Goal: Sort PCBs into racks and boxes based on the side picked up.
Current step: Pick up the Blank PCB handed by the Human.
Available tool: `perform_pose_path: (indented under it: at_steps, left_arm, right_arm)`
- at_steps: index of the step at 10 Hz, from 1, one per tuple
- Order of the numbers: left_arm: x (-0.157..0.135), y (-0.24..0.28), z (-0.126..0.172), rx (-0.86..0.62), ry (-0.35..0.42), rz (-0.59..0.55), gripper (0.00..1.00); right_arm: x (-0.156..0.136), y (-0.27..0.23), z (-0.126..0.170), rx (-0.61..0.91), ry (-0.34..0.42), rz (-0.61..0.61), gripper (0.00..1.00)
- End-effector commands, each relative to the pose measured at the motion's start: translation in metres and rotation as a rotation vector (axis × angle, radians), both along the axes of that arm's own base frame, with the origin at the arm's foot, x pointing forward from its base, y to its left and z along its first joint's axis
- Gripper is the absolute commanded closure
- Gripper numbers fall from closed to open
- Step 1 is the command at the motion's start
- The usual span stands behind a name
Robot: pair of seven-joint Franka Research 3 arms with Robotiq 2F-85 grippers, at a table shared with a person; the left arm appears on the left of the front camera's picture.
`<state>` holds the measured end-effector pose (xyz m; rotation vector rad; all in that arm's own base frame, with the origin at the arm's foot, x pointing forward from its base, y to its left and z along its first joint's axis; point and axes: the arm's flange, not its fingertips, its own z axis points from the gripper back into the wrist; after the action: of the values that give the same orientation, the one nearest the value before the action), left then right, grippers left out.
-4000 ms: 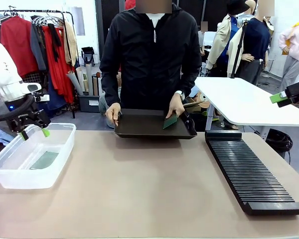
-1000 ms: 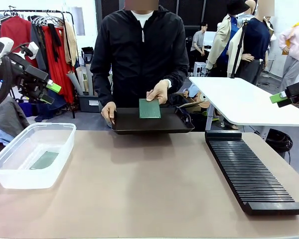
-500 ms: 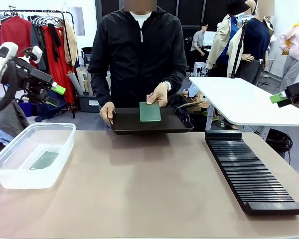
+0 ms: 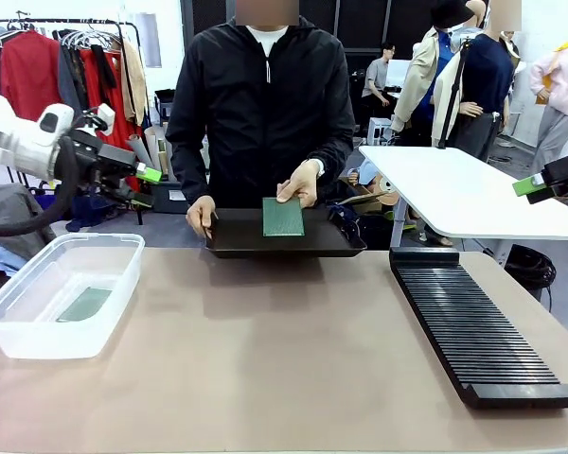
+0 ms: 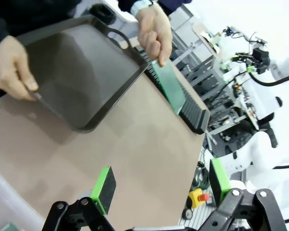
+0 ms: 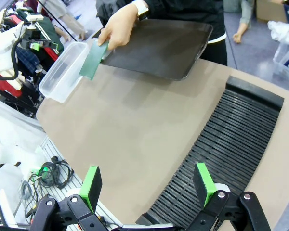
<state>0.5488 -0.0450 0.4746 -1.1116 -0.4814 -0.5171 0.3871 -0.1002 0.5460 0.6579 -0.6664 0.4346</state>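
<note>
PCB [image 4: 283, 217] held above the tray [image 4: 235, 238] by the person's hand [image 4: 299, 182] is yet to be sorted, another PCB [image 4: 83, 304] is seen in the clear tub [image 4: 43, 339] left of the tray, none in the rack [image 4: 473, 331] right of it, and the left gripper [image 5: 161, 185] and right gripper [image 6: 147, 184] are both spread apart, unladen.

- We see one green PCB [image 4: 283, 217] held upright by its top edge in the person's hand [image 4: 301, 180]. Its broad face is turned toward us, over the dark tray [image 4: 237, 244] at the far side of the table [image 4: 265, 359].
- We find a second PCB [image 4: 83, 304], also green, lying flat on the bottom of the clear plastic tub [image 4: 47, 342].
- The tub sits at the table's far left, open-topped, with rounded corners and a rim.
- We note the long black rack [image 4: 478, 326] lying flat along the table's right side, its narrow parallel slots running crosswise, well apart from both boards.
</note>
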Motion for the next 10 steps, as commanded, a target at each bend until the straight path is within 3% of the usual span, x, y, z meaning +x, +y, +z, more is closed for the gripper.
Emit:
perform_pose_path:
  at_steps: [1,4,10]
  left_arm:
    - [0.015,-0.01,-0.01,-0.074,-0.003,-0.052,0.0]
    - [0.029,-0.039,-0.035,-0.209,0.042,-0.104,0.0]
    - [0.034,-0.097,-0.079,-0.283,0.09,-0.043,0.0]
  right_arm:
    - [0.001,0.001,0.0,0.006,-0.014,-0.006,0.0]
    - [0.001,0.001,0.0,0.006,-0.014,-0.006,0.0]
    - [0.001,0.001,0.0,0.006,-0.014,-0.006,0.0]
